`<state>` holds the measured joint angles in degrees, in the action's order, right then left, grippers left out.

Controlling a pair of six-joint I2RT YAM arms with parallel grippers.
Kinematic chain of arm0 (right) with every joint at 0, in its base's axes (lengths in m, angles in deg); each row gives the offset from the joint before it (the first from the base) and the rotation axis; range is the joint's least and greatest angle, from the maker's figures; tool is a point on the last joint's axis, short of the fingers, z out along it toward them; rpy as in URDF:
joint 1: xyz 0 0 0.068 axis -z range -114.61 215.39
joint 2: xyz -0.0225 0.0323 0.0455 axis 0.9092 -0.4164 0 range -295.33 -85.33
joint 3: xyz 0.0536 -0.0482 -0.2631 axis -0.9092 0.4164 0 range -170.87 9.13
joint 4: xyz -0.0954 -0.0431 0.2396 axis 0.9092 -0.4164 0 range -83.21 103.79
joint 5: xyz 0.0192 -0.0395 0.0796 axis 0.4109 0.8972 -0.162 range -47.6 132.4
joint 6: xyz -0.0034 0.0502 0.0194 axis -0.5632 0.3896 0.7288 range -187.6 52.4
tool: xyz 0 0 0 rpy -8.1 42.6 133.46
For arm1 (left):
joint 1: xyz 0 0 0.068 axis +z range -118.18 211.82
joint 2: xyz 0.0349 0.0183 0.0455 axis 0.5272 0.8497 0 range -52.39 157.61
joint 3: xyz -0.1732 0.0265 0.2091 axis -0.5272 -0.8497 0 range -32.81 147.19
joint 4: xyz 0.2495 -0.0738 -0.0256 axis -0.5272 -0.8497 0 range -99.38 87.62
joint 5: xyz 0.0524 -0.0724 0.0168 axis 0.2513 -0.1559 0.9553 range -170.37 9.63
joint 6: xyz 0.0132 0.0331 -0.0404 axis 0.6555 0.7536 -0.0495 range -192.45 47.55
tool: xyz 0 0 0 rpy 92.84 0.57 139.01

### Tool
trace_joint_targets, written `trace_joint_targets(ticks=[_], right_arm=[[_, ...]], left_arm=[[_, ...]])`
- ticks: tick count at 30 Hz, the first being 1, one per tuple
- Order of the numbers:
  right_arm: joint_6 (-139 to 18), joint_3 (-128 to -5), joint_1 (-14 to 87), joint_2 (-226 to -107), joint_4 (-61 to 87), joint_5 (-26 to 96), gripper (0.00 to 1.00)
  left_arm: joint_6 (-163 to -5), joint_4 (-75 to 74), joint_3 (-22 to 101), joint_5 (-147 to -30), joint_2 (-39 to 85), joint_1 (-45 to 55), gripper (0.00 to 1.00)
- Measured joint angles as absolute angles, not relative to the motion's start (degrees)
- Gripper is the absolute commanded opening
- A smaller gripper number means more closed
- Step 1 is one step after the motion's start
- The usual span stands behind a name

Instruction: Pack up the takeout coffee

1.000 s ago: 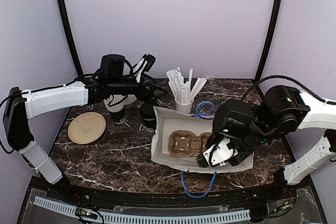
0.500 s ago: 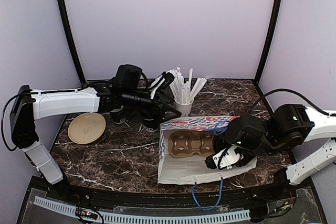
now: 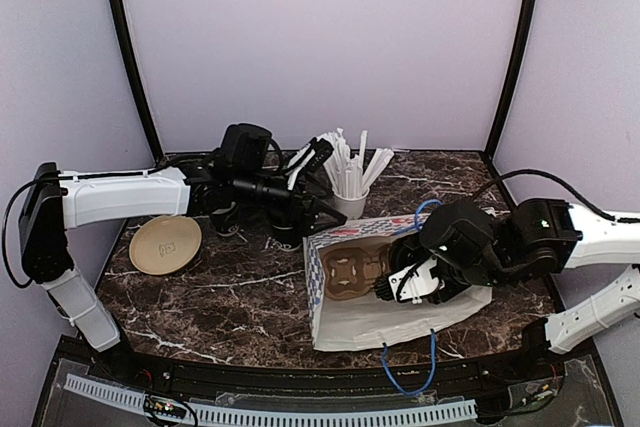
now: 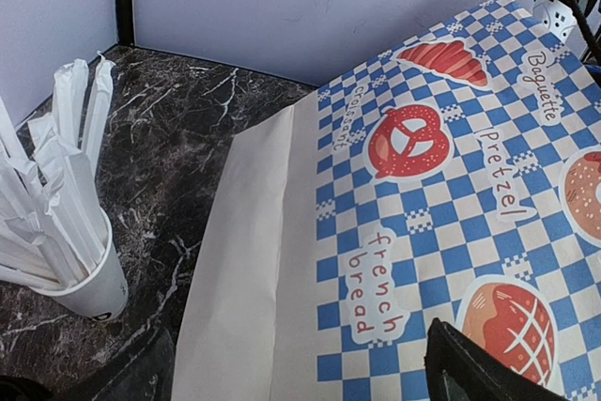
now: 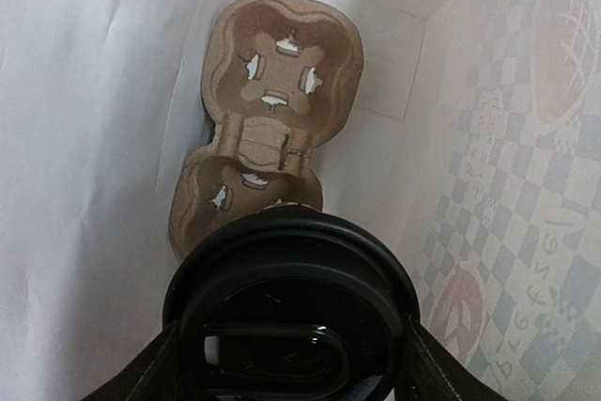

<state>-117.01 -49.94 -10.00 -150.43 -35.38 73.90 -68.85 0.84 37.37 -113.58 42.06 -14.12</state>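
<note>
The right gripper (image 3: 395, 285) has pushed further left into the paper bag (image 3: 370, 327) and is now over the cardboard cup carrier (image 3: 345, 272). From above, the gripper hides its load. The wrist view shows the takeout coffee (image 5: 291, 316) lid-on, clamped between fingers (image 5: 161, 377) cropped by the frame. The cup body is out of sight, and whether it touches the carrier's near well is unclear. The left gripper (image 3: 315, 215) is at the bag's rim beside the straw cup (image 3: 349, 202), fingers spread wide, only their tips showing.

Takeout coffee (image 5: 291, 312) and carrier (image 5: 282, 72) inside bag (image 3: 400, 322), straw cup (image 3: 350, 205) behind bag, plate (image 3: 165, 244) left
</note>
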Motion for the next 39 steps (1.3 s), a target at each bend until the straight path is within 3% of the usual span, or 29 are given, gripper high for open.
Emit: trace_joint_targets(ticks=[39], right_arm=[[-125.67,-41.74,-0.1,-151.11,-18.64,64.46,0.53]], left_arm=[[-71.28,2.24,36.49,-110.63,42.44,-9.72,0.98]])
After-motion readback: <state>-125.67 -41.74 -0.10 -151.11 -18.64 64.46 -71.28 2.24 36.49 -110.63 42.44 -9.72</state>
